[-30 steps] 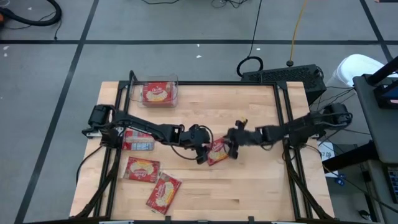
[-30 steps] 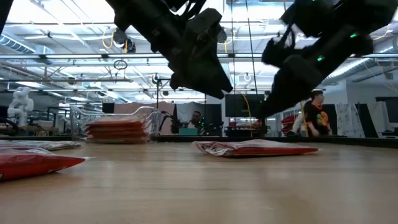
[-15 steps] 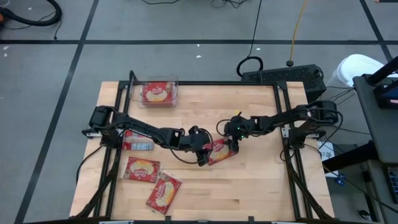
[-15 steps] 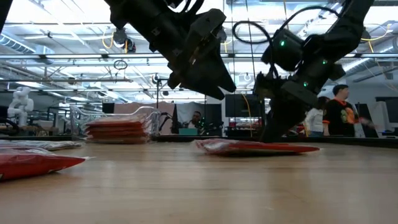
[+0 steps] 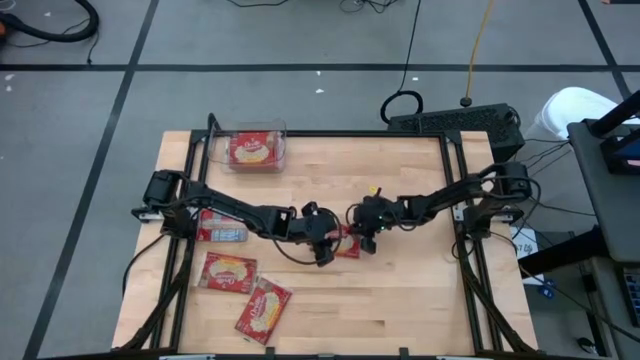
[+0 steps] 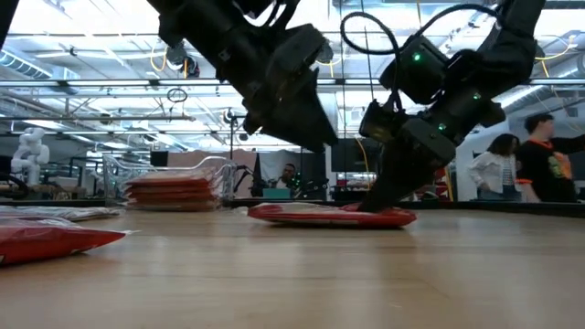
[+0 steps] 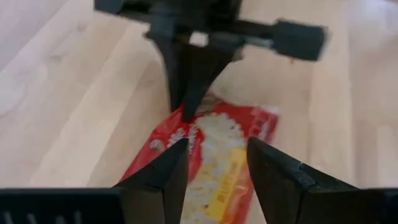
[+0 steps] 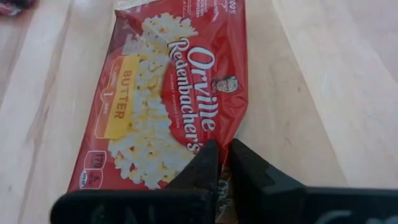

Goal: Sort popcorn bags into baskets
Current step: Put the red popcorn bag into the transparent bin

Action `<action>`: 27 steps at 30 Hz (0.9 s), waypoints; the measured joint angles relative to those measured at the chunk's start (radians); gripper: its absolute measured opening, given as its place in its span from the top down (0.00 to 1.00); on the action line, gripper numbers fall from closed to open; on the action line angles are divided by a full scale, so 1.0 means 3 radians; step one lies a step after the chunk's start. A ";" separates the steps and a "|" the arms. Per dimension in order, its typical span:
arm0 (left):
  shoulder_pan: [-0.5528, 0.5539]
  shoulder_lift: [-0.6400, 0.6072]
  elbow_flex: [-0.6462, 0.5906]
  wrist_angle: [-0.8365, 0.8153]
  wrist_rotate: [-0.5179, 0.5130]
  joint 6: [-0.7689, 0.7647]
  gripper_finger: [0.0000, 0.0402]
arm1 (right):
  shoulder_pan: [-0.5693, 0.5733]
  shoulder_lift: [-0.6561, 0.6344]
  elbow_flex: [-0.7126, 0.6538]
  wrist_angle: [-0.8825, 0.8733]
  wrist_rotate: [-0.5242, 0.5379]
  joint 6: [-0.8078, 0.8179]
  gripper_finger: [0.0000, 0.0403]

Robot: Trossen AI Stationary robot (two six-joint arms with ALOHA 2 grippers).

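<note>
From above, the wooden table (image 5: 400,290) is holding both dark arms, which are reaching in toward its middle. The left gripper (image 5: 328,245) and the right gripper (image 5: 362,238) are meeting over one red popcorn bag (image 5: 346,243), which is mostly lying hidden beneath them. A clear bin (image 5: 258,148) is sitting at the far left corner with a red packet (image 5: 252,151) lying inside it. Three more packets are lying along the left side: a pale grey-blue one (image 5: 222,229) under the left arm, a red one (image 5: 229,272) nearer the front, and another (image 5: 263,309) tilted beside it.
</note>
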 joint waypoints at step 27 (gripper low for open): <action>0.0540 0.0016 -0.0003 0.0036 0.0857 0.0813 0.24 | 0.0883 -0.0351 -0.0015 0.0235 0.1755 -0.0485 1.00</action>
